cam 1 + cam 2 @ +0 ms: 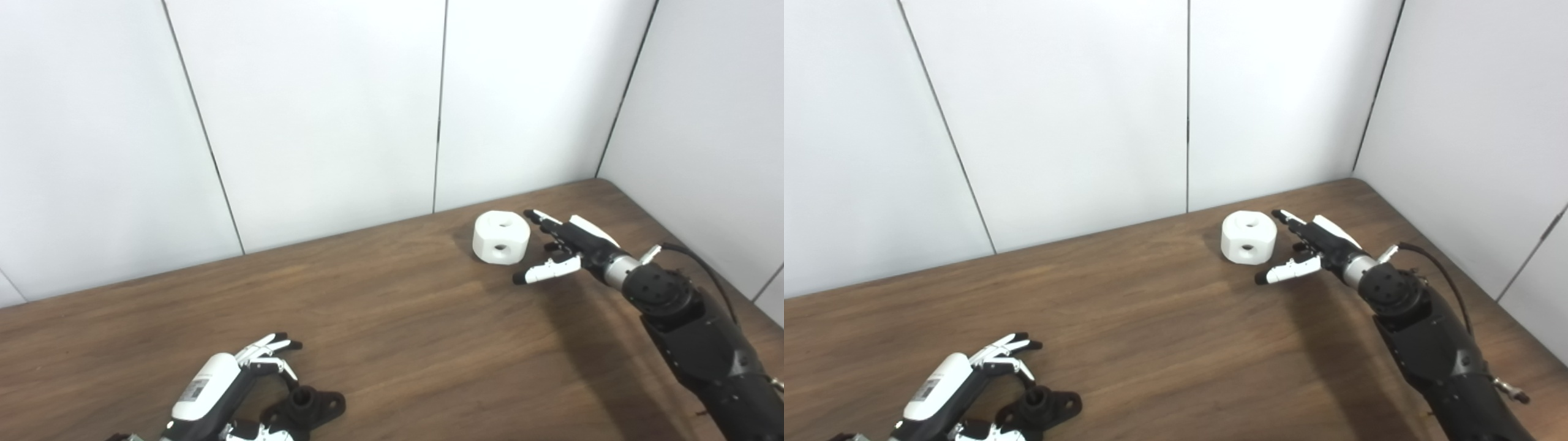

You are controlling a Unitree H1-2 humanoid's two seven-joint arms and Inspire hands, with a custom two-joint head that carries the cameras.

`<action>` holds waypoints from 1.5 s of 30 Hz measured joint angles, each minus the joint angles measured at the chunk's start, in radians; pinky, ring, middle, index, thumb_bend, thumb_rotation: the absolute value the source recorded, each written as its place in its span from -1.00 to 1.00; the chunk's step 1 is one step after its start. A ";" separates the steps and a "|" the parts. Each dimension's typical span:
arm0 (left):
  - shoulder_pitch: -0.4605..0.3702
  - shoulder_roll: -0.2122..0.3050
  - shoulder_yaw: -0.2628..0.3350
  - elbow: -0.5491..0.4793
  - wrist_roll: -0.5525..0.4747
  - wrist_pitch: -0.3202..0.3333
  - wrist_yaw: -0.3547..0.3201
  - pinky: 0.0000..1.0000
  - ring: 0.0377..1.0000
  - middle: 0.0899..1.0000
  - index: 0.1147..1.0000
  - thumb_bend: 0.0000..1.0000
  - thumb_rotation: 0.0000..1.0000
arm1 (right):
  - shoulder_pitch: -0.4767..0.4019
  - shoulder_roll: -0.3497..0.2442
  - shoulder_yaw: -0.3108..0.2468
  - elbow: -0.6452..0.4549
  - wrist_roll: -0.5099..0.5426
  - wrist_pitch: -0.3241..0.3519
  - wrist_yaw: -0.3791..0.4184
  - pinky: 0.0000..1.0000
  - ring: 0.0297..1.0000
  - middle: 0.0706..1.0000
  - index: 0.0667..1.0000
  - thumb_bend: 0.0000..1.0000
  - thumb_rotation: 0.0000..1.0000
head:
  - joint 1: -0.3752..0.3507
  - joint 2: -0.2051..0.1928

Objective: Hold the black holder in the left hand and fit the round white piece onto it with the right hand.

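On the brown wooden table (392,318), nothing is joined yet; the left hand (211,383) holds the black flanged plastic holder (306,409); the right hand (560,248), fingers apart and empty, nears the round white plastic piece (501,237).

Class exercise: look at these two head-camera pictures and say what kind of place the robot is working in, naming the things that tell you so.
Probably a robot test bench or lab cell, not a home. A bare wooden table stands in a corner of plain white wall panels, and only the work parts are here: a round white piece and a black holder.

Left hand (229,392) and black holder (306,409) partly cut by bottom edge.
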 measured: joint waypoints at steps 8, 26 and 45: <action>0.004 0.000 0.004 -0.004 -0.003 0.000 -0.007 0.78 0.87 0.70 -0.17 0.04 -0.91 | -0.026 0.025 0.018 0.047 -0.007 -0.035 -0.050 0.75 0.98 1.00 0.96 0.86 -0.40 | 0.009 0.002; 0.020 0.003 0.005 -0.028 0.003 0.004 -0.011 0.79 0.87 0.71 -0.17 0.04 -0.91 | -0.080 0.060 0.041 0.157 -0.038 -0.090 -0.137 0.54 0.83 0.95 0.84 0.82 -0.40 | 0.041 0.011; 0.042 0.006 0.007 -0.083 -0.004 0.061 -0.051 0.88 0.91 0.75 -0.17 0.04 -0.91 | -0.137 0.088 0.109 0.213 -0.087 -0.096 -0.167 0.71 0.85 0.87 0.63 0.75 -0.50 | 0.051 0.023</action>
